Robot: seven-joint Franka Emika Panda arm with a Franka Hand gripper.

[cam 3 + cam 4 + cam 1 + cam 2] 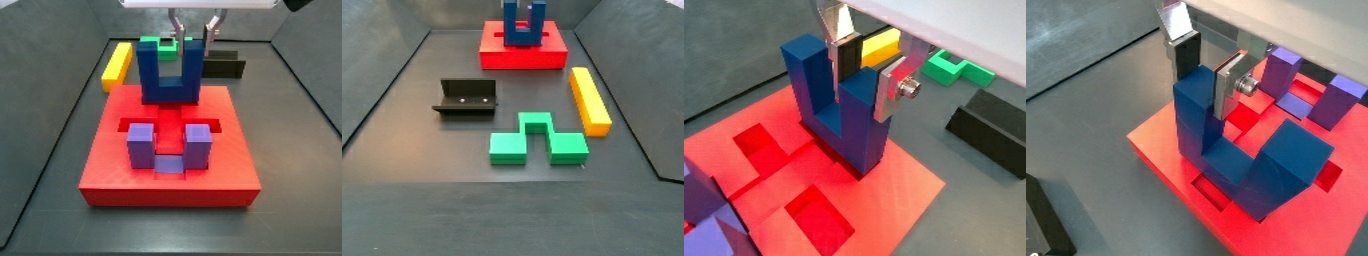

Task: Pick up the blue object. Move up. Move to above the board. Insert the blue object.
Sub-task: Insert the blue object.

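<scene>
The dark blue U-shaped object (pixel 171 85) stands upright at the far end of the red board (pixel 167 170), prongs up. Its base sits in a recess in both wrist views (pixel 851 125) (pixel 1227 150). My gripper (pixel 866 92) comes down from above and is shut on one prong, with a pad on each side of the prong top. This also shows in a wrist view (pixel 1205 95) and in a side view (pixel 193 38). In a side view the blue object (pixel 525 25) and the board (pixel 523 55) are far back, and the gripper is mostly cut off.
A purple U-block (pixel 167 145) sits in the board's near recess. A yellow bar (pixel 589 100), a green block (pixel 539 140) and the dark fixture (pixel 469 97) lie on the grey floor beyond the board. Grey walls enclose the floor.
</scene>
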